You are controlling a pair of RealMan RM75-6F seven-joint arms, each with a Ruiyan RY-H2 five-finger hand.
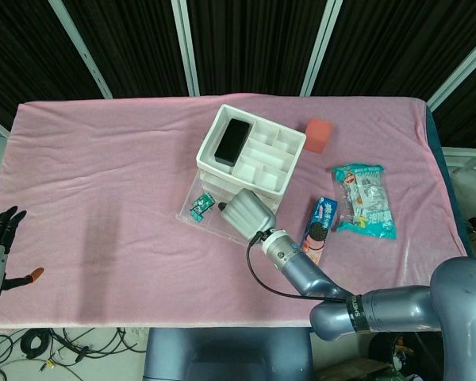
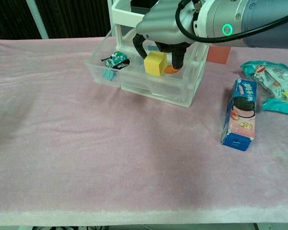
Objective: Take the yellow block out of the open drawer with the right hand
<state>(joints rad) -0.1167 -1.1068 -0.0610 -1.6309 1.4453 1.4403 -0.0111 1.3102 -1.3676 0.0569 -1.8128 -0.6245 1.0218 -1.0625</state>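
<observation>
The yellow block (image 2: 155, 63) is held above the open clear drawer (image 2: 105, 72) of the white drawer unit (image 1: 254, 151). My right hand (image 2: 165, 28) reaches over the drawer and grips the block: the orange-tipped thumb (image 2: 174, 66) touches its right side and a dark finger (image 2: 138, 48) sits close on its left. In the head view the right hand (image 1: 248, 214) covers the block and the drawer's right part (image 1: 192, 213). My left hand (image 1: 0, 246) hangs off the table's left edge, fingers spread, holding nothing.
A small green packet (image 2: 114, 60) lies in the drawer's left end. A black box (image 1: 232, 141) sits in the unit's top tray. A red block (image 1: 319, 135), a cookie box (image 1: 319, 226) and a teal snack bag (image 1: 365, 200) lie to the right on the pink cloth (image 1: 103, 198).
</observation>
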